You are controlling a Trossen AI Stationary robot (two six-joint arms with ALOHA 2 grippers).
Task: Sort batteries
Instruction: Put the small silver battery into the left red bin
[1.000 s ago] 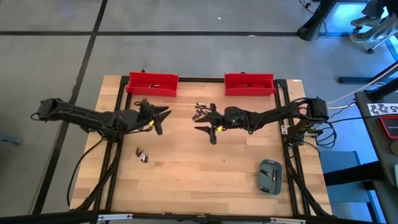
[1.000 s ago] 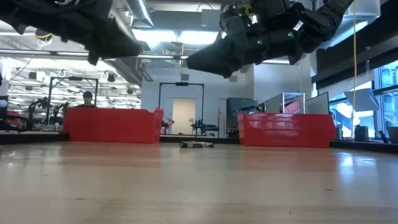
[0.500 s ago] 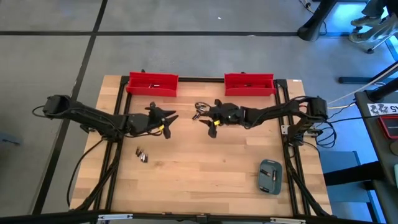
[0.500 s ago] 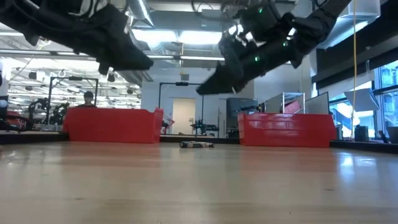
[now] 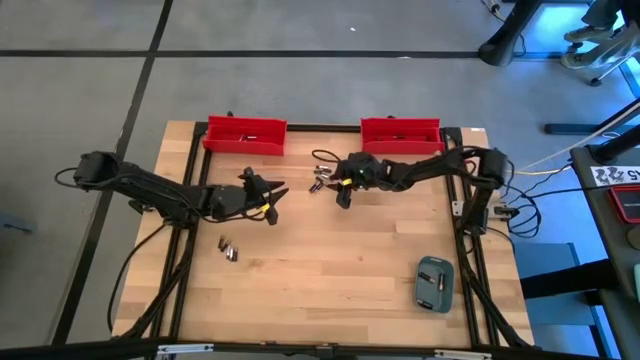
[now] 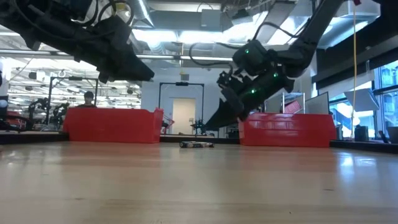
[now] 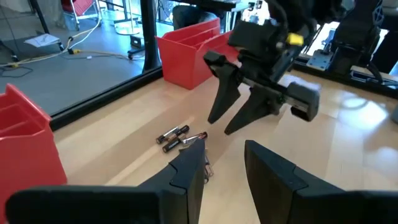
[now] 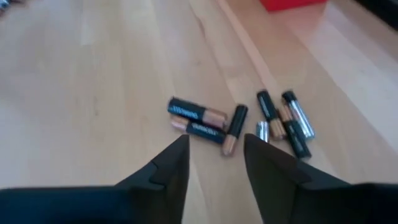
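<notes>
A small cluster of batteries [image 5: 319,180] lies flat on the wood between the two red bins; in the right wrist view these batteries [image 8: 230,127] are dark cells with copper or silver ends. My right gripper [image 8: 216,146] is open and hovers just above and short of them [image 6: 214,121]. A second small group of batteries [image 5: 229,249] lies nearer the left near side. My left gripper [image 5: 275,200] is open, raised above the table left of the cluster, pointing toward it [image 7: 224,152].
Two red bins stand along the far edge, the left one [image 5: 245,134] and the right one [image 5: 400,133]. A grey-blue rounded case [image 5: 434,283] lies near the right near corner. Bare wood spans the table's middle and near side.
My right gripper has moved toward the far edge and come down, from high above the table to just over the battery cluster. My left gripper has shifted a little toward the right, closer to the cluster. The batteries have stayed where they were.
</notes>
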